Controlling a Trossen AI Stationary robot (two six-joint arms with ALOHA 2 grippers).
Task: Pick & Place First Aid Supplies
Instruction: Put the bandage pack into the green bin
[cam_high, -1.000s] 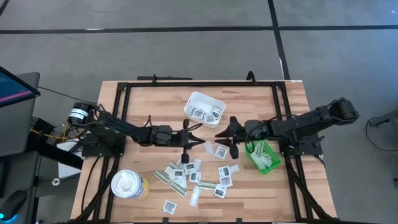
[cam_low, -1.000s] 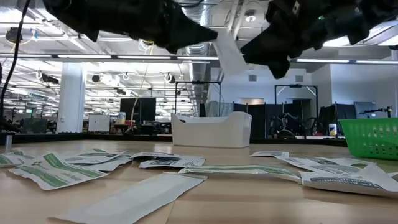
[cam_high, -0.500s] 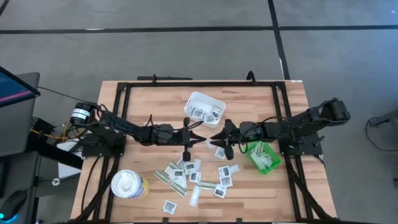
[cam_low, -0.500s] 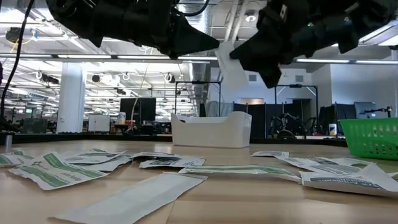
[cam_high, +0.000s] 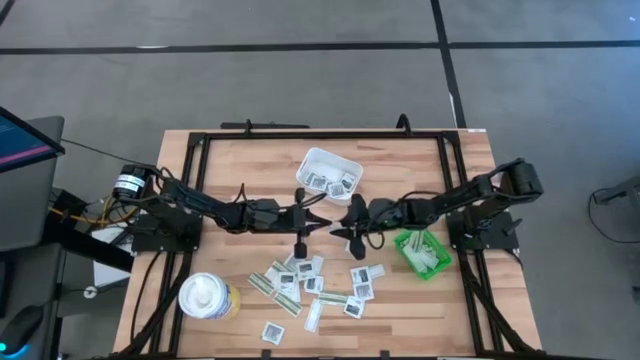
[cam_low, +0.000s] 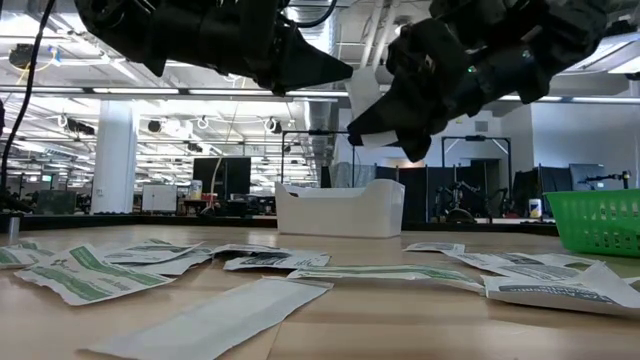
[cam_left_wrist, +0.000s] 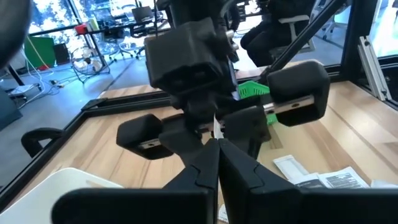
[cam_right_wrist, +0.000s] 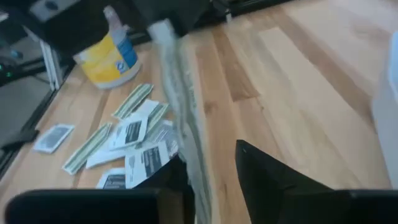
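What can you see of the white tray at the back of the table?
The white tray is a small rectangular tub with rounded corners and raised walls, plastic by its look. It rests flat on the wooden table, slightly rotated against the table's edges, beyond the two end effectors. Several square white packets with dark print lie inside it. Nothing else touches it. In the low view its side wall shows plain and opaque.

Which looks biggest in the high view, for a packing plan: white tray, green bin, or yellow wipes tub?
1. White tray.
2. Green bin and yellow wipes tub: they look about alike, so no ranking between them.
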